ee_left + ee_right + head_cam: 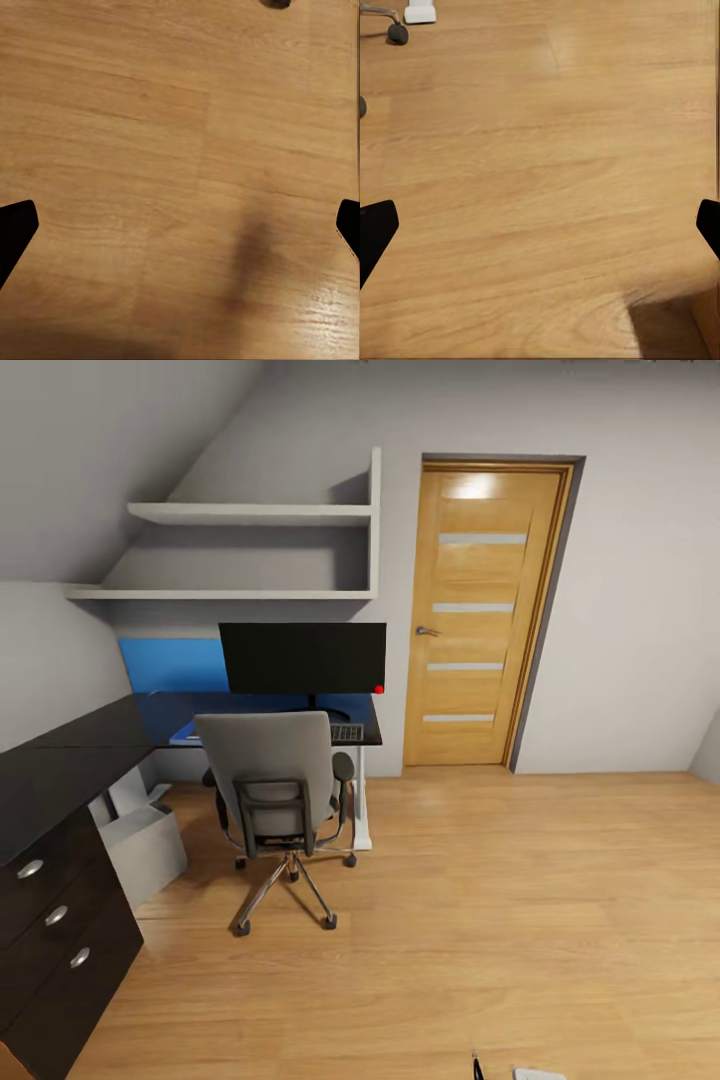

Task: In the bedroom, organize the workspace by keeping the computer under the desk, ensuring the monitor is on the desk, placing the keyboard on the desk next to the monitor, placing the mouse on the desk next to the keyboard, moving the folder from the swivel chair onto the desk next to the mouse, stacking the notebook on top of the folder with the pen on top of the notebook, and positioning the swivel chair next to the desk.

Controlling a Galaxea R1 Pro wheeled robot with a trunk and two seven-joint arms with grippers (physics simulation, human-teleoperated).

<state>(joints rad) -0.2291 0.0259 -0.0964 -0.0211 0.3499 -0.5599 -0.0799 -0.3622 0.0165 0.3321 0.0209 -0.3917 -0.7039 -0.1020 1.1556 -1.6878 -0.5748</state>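
The head view shows the black worktop (60, 760) in the corner, far ahead of both tools. The monitor (302, 657) stands on it, with the keyboard (346, 733) just beside its base. The swivel chair (280, 790) sits at the worktop. The computer (145, 850) stands on the floor under it.

The left wrist view shows the left tool (180, 229) with fingers wide apart over bare wooden floor (150, 135).

The right wrist view shows the right tool (540, 229) also spread wide, empty. Far past it is a chair caster (397, 33).

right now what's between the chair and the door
Bare wooden floor, plus the desk's white leg just beside the chair. The head view shows nothing else before the door.
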